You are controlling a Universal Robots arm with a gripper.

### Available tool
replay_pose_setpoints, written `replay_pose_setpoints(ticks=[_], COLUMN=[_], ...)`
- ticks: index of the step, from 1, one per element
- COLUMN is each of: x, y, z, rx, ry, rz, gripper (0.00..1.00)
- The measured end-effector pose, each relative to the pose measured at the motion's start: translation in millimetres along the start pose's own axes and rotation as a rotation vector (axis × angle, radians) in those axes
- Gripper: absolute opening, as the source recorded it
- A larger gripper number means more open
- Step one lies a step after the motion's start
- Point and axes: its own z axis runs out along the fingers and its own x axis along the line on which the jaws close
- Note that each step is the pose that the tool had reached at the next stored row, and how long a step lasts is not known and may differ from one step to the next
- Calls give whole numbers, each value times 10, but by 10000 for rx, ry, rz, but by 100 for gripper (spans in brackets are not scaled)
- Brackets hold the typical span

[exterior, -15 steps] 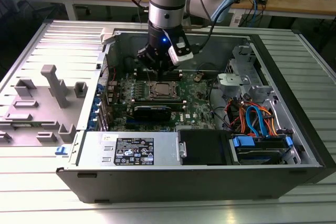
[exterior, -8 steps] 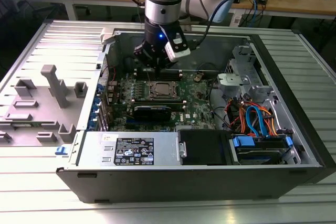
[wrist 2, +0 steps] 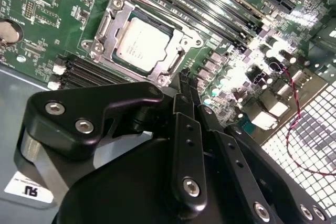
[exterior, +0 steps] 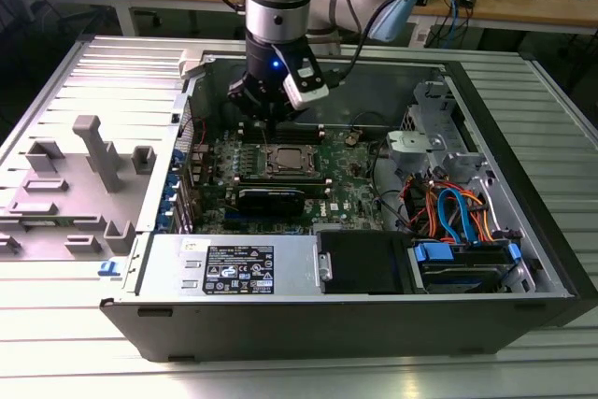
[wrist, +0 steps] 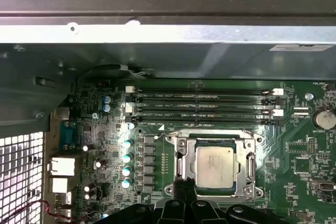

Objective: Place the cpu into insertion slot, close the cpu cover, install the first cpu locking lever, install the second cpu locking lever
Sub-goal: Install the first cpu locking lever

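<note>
Just above the green board (exterior: 360,189), at eleven o'clock from the cpu (exterior: 288,162) in the exterior view, my gripper (exterior: 268,125) hovers, fingers pressed together and empty. The cpu lies seated in the insertion slot (wrist: 190,167), with the cpu cover (wrist 2: 109,24) lowered around it.

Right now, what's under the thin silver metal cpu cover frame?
The silver-grey square cpu shows through the cut-out of the cpu cover. The insertion slot beneath the chip is hidden by it.
</note>
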Motion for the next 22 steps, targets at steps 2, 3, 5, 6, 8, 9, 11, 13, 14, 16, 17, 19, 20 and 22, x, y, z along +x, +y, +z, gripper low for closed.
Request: replay_pose_setpoints(ticks=[2,3,5,6,8,9,11,13,14,16,17,19,20,22], x=[64,83,116,143,205,233,302,345,345,346,345,345,345,351], y=[1,1,2,3,3,4,5,6,9,28,44,82,99,115], z=[9,11,13,14,17,18,22,25,26,27,28,29,29,31], rx=[2,3,4,4,5,3,0,-1,-3,1,0,-1,0,-3], ry=[-205,-281,-337,-349,-375,-387,-419,-444,-447,-445,-447,-446,-445,-446], rz=[-1,-3,-1,-1,-4,-3,-2,-2,-2,-2,-2,17,25,26], gripper=[11,11,11,11,11,11,11,11,11,11,11,11,11,11])
